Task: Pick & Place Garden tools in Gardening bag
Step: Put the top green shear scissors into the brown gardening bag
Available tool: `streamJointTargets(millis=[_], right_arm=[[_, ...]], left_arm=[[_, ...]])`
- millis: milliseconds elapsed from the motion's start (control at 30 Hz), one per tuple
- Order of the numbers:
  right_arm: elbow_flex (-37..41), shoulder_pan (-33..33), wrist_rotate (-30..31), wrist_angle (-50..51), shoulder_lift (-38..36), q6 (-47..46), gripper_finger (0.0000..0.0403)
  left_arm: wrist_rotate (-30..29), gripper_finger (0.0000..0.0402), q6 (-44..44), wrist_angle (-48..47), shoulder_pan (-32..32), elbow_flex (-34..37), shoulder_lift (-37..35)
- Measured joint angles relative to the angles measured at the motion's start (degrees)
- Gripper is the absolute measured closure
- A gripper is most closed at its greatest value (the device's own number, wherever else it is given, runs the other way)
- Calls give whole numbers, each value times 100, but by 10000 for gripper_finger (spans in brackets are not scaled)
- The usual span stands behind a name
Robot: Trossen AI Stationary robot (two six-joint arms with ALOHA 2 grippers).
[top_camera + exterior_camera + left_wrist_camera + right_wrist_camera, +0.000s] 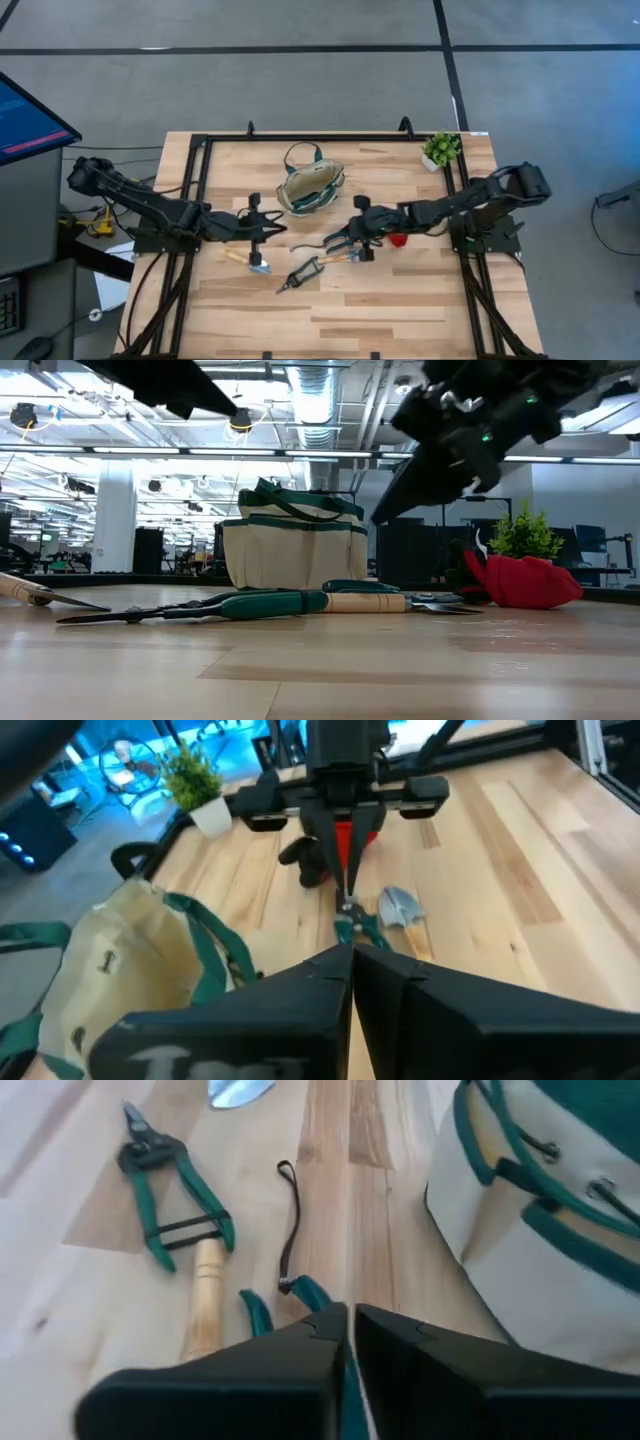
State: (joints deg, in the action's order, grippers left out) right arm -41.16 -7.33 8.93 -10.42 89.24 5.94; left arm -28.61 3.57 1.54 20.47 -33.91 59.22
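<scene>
The cream bag with green trim (310, 188) stands upright at the table's far middle, and also shows in the low view (295, 550). A trowel (250, 260), green-handled pruners (300, 272), a wood-handled tool (345, 255) and a red-and-black piece (397, 240) lie flat on the table. My right gripper (335, 240) is shut and empty. It is raised above a green-handled tool (310, 1292) and a wooden handle (205, 1295). My left gripper (270, 228) is shut and empty. It hovers just near of the bag, by the trowel.
A small potted plant (441, 150) stands at the far right corner. A black frame rail (300, 137) runs round the table's far and side edges. The pruners (170, 1200) lie toward the near side, with bare wood beyond them (380, 310).
</scene>
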Motion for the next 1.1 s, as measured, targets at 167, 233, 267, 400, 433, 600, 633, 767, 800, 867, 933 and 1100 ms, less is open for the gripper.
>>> streamJointTargets(millis=[167,233,267,400,433,600,633,767,800,867,933,1100], right_arm=[[-305,92,-7,172,547,87,313],[-374,128,-5,344,705,112,280],[-420,154,-8,379,809,150,264],[-495,210,-193,540,1137,213,224],[-522,223,-225,503,1217,213,220],[-593,280,-223,465,1439,213,226],[-612,310,-223,470,1487,211,232],[-628,381,-248,486,1518,205,280],[-628,391,-225,488,1513,206,297],[-623,408,-184,545,1443,207,330],[-623,410,-147,531,1326,212,354],[-655,395,-138,784,785,215,353]], left_arm=[[-8,399,-1,-90,176,2,-250],[-46,399,1,-60,252,0,-361],[-57,399,0,-89,278,0,-422],[-153,399,1,-85,341,0,-602],[-158,399,0,-89,339,0,-635],[-194,399,28,-83,328,0,-679],[-192,399,29,-83,328,0,-679],[-190,399,35,-83,328,0,-679],[-190,399,38,-85,328,0,-679],[-190,399,38,-83,328,0,-679],[-187,399,40,-85,328,0,-679],[-186,399,40,-85,326,0,-679]])
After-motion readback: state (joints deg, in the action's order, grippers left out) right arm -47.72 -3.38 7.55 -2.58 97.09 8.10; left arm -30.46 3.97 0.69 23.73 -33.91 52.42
